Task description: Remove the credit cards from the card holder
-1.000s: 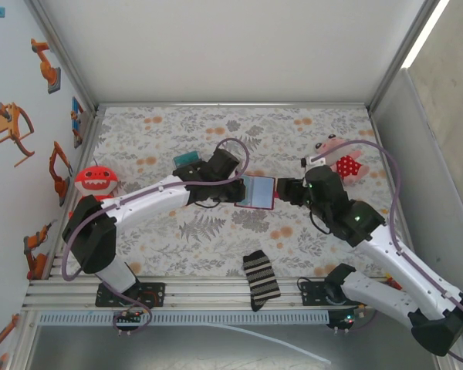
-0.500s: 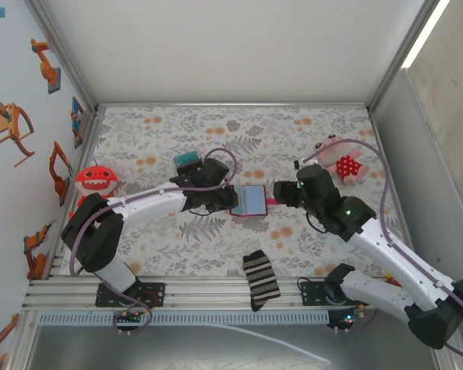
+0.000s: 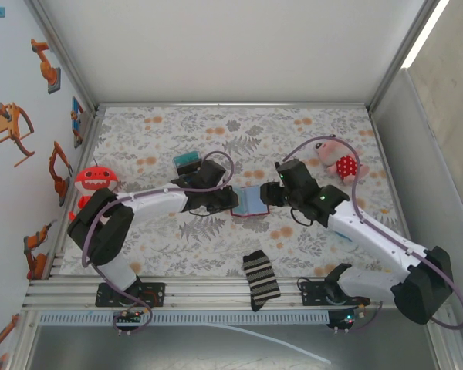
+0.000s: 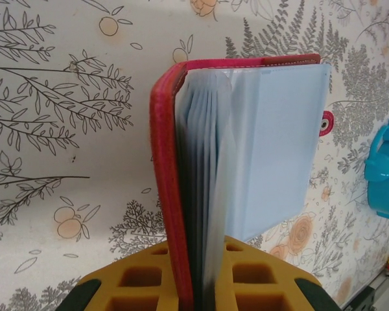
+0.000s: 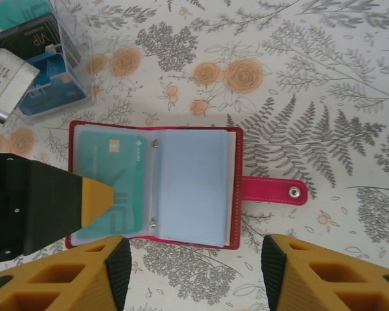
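On floral tablecloth (image 3: 293, 131): left tool (image 3: 231, 203) clamps card holder (image 5: 181, 188); right tool (image 5: 196, 259) agape above.

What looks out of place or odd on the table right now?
The striped sock lies across the table's near edge, partly on the metal rail. Nothing else stands out: the card holder is open, a teal card tucked in its pocket, nothing spilled or damaged.
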You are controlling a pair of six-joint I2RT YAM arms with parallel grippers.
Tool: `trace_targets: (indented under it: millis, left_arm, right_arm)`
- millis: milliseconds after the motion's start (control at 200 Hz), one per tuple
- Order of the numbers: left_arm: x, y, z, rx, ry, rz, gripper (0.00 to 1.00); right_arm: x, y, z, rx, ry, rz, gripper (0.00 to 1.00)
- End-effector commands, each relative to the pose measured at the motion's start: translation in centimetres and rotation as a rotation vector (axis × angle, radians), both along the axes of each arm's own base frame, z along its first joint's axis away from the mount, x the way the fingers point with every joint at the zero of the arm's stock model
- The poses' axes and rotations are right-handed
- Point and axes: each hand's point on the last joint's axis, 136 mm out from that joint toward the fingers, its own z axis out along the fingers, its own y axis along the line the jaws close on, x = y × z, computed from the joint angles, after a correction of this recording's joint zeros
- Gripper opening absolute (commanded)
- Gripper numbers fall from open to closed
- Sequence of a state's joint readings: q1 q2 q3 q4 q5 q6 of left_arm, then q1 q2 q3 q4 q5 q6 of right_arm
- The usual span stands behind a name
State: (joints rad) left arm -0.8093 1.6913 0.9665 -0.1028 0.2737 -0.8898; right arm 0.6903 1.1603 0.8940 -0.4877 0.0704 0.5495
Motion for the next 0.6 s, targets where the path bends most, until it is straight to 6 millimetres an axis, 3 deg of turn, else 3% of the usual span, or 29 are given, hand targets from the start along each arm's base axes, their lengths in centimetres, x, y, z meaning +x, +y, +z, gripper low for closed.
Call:
trace_targets:
  millis: [0,230,356,596]
  left_arm:
    - [-0.1,-0.7,-0.2,-0.041,0.023,-0.025,0.13]
    - [-0.2,-0.7,-1.1,-0.031,0.043,-0.046,0.21]
    - [-0.3,0.4,-1.6,0.034,0.036,-0.058,0.43]
    - [0.6,3.4,-0.6,0.206,-0.059,-0.065,0.61]
  right_arm:
    - [0.5,1.3,-0.1,0.057,0.012,0.011,0.54]
    - [0.8,2.0,-1.1,0.068,0.038,0.010,0.52]
    - [0.9,2.4,-1.6,0.083,0.059,0.008,0.50]
    - [1.1,2.7,-2.1,0.100,0.082,-0.008,0.44]
